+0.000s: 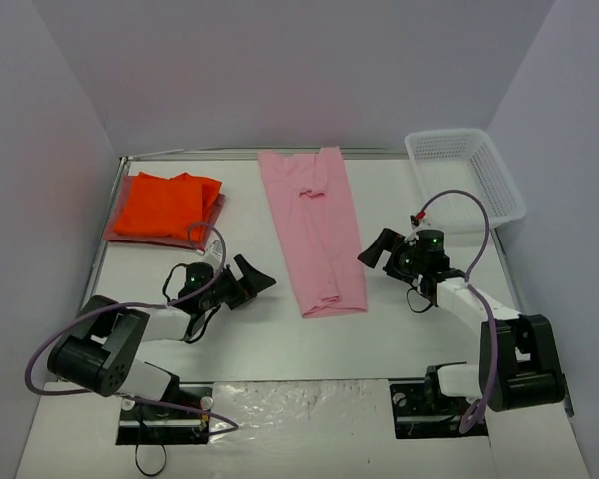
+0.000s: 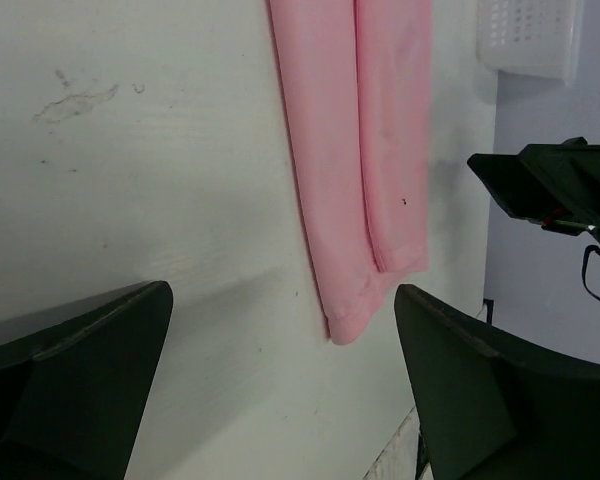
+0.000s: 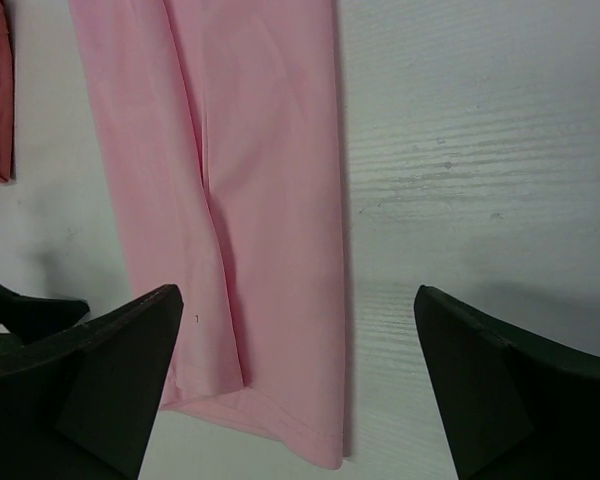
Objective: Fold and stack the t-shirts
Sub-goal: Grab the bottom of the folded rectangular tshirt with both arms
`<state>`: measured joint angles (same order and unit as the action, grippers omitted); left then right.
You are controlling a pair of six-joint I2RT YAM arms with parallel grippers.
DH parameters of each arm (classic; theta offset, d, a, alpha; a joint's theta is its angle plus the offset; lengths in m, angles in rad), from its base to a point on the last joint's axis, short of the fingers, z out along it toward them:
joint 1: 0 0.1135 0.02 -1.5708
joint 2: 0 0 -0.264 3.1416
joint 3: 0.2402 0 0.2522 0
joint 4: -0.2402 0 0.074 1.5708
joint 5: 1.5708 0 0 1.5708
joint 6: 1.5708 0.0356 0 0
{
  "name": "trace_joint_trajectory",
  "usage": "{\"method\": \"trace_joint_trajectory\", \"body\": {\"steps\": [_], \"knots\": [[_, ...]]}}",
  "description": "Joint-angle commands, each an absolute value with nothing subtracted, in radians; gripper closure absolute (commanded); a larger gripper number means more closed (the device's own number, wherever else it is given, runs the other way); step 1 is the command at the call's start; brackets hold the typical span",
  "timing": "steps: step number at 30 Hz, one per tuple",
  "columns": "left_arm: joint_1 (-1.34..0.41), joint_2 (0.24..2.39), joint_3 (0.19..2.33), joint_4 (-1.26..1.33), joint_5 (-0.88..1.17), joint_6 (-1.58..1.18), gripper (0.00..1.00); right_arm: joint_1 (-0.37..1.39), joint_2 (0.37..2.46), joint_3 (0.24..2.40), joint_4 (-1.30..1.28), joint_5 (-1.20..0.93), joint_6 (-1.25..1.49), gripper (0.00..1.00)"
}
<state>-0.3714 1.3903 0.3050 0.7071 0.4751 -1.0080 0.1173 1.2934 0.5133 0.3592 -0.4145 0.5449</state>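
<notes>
My two pincers are both spread wide and hold nothing: my left pincer (image 1: 252, 282) is low over the table (image 1: 280, 339) on the left of the light pink t-shirt (image 1: 312, 235), and my right pincer (image 1: 377, 249) is on its right, each one pointing toward the cloth. This pink shirt lies flat in the middle of the table, folded along its length into a long narrow band that runs from the far edge toward me, a little slanted, with one soft crease down the length and its near end between my pincers. The bright orange t-shirt (image 1: 165, 205) is folded at the far left corner, lying on a dull pinkish-red t-shirt (image 1: 219, 207) whose edge shows from under it. A white mesh basket (image 1: 447, 134) stands at the far right corner
</notes>
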Motion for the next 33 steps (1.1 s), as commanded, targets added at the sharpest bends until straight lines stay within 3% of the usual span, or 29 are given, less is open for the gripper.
{"method": "trace_joint_trajectory", "body": {"steps": [1,12,18,26,33], "knots": [[-0.415,1.431,0.29,0.851,0.496,-1.069,0.06,0.11,1.261,0.519,0.307,-0.42,0.541,0.02],[-0.589,1.639,0.29,1.098,0.411,-1.2,0.03,0.11,1.243,0.391,0.327,-0.436,0.561,0.08],[-0.614,1.805,0.29,1.297,0.429,-1.259,0.38,0.114,1.238,0.377,0.33,-0.439,0.589,0.12],[-0.652,1.982,0.29,1.502,0.423,-1.335,0.46,0.115,1.255,0.336,0.377,-0.463,0.627,0.17],[-0.678,1.965,0.302,1.448,0.417,-1.327,0.57,0.118,1.264,0.322,0.39,-0.474,0.634,0.22]]}}
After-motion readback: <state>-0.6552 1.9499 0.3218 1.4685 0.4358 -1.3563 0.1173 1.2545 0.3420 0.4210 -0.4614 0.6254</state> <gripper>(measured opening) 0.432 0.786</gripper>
